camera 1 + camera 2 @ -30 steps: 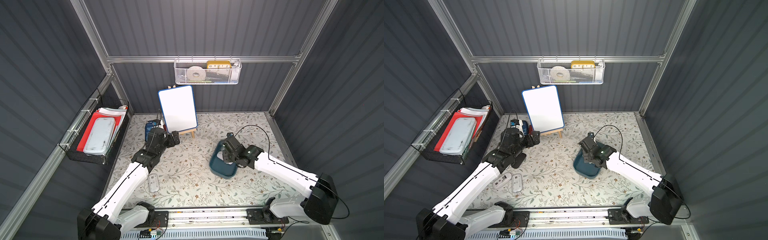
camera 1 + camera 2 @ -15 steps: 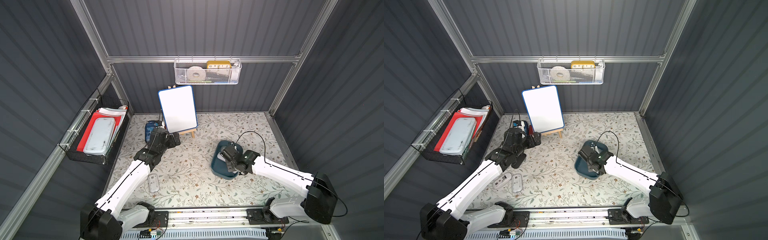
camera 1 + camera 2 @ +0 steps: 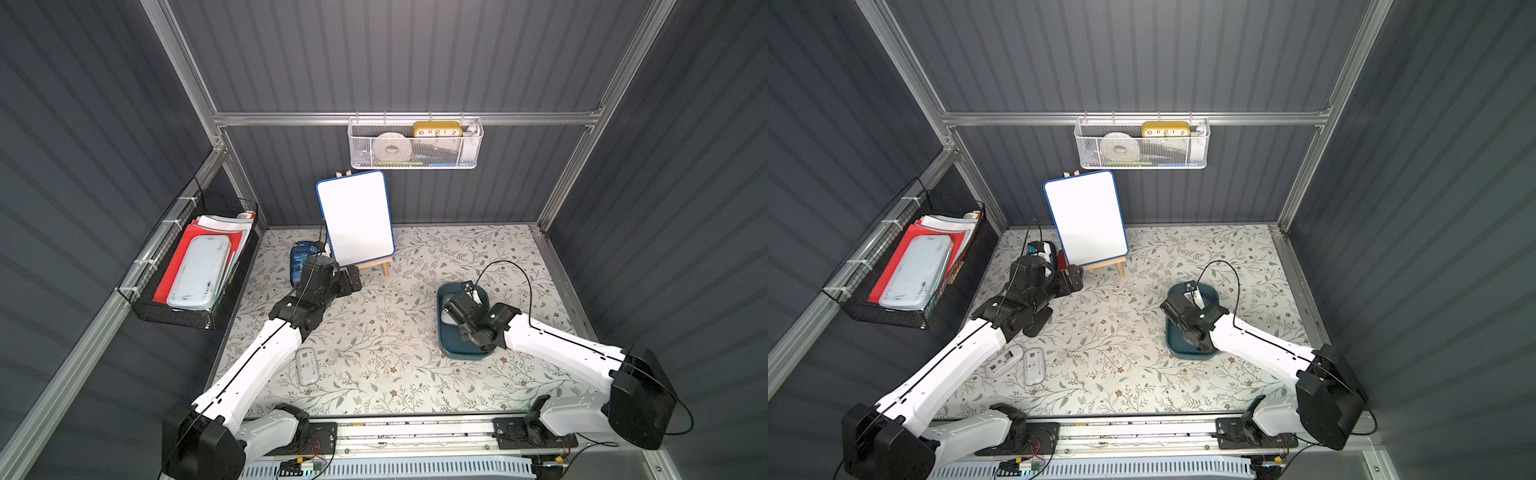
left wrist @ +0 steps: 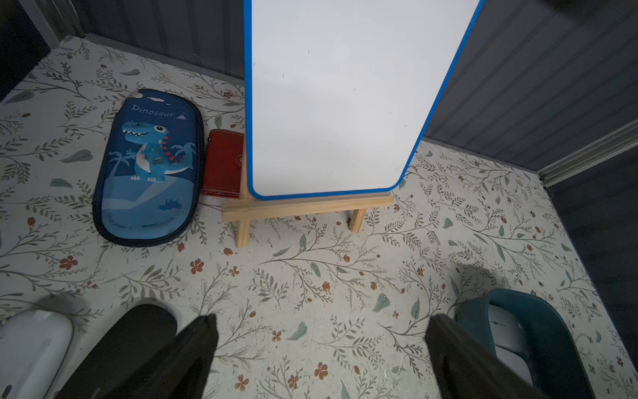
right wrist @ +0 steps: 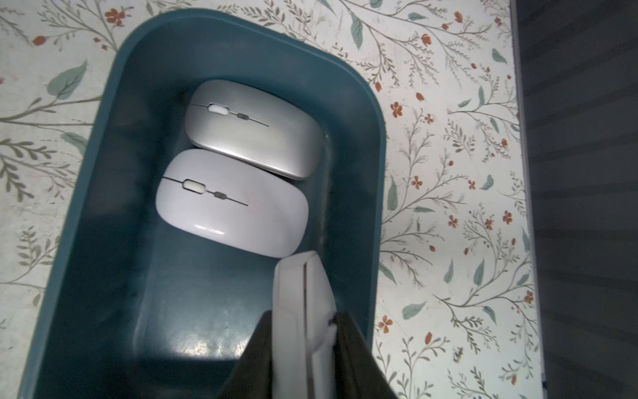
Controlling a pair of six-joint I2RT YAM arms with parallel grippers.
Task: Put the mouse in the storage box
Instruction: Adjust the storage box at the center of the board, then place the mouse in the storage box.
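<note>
Right gripper (image 5: 305,323) is shown clenched on one white mouse (image 5: 300,293), gripped on edge over the near end of the storage box (image 5: 103,179), the single dark teal tub on the floral mat (image 5: 431,172). Whether the mouse touches the tub's floor cannot be told. Two more are seen lying flat inside the tub just beyond the fingertips: a second white mouse (image 5: 231,203) nearest the gripper and a silver mouse (image 5: 252,127) touching it on the far side. Two upturned mice, one (image 3: 1003,360) beside the other (image 3: 1034,365), are seen on the mat well behind the left gripper (image 4: 321,331), by its white forearm, which makes five mice in all.

The left gripper's jaws are spread wide above bare mat, with nothing between them. Directly ahead of it, one blank blue-rimmed whiteboard (image 4: 341,96) is propped on one wooden easel (image 4: 303,207). Ahead and to its left, one blue pencil case (image 4: 148,165) marked "Dinosaur" is laid flat, with one red wallet (image 4: 222,162) between case and easel.

High on the back wall beyond both grippers, one white mesh basket (image 3: 357,149) is hung; in it one yellow clock (image 3: 437,129) numbered "10 11 12 1 2" and one white tape roll (image 3: 390,147) can be made out. Far to the left gripper's left, one black wire basket (image 3: 174,318) is filled with a pale flat case (image 3: 199,270) laid over a red folder (image 3: 183,253) and papers.
</note>
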